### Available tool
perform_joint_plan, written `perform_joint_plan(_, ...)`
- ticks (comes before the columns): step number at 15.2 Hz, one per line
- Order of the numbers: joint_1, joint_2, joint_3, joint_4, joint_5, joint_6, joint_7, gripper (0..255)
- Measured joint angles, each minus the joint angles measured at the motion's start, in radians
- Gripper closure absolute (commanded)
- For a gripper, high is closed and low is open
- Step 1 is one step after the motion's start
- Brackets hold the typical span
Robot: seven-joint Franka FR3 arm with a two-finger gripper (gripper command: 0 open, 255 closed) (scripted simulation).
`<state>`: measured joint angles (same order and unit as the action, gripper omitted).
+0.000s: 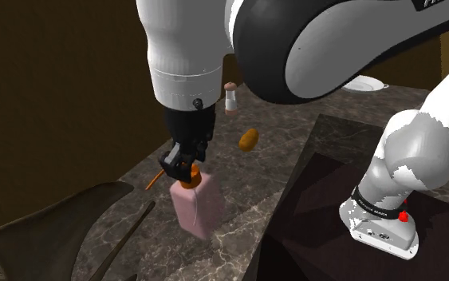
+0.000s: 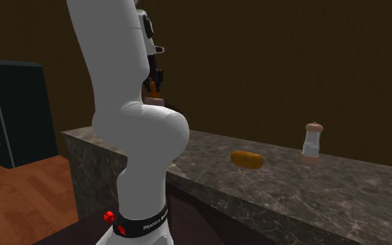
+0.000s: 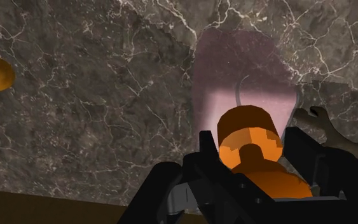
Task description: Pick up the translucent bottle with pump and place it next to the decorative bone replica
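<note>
Dark marble counter [image 2: 292, 198], dim brown walls [image 2: 292, 56], reddish wooden floor [image 2: 27, 191], black cabinet [image 2: 20, 104] standing on it

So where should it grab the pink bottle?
Grab the orange pump on top, coming down from above. The bottle stands nearly upright on the counter. Its pink body looks wide, but the pump is narrow enough to fit between the fingers of the tool. The fingers sit on either side of the pump, apparently clasping it.

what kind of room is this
Probably a kitchen: a dark stone-look counter, a small shaker and a white dish on it, plus a pinkish pump bottle like a soap dispenser.
</note>
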<state>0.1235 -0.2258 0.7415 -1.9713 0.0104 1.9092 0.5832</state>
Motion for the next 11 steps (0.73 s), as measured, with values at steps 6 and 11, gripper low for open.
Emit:
perform_joint_plan(6, 0.001, 0.011, 0.01, -0.071, -0.007, 0.079, 0.013, 255)
perform_joint_plan(11, 0.001, 0.024, 0.02, -0.129, -0.017, 0.146, 0.028, 255)
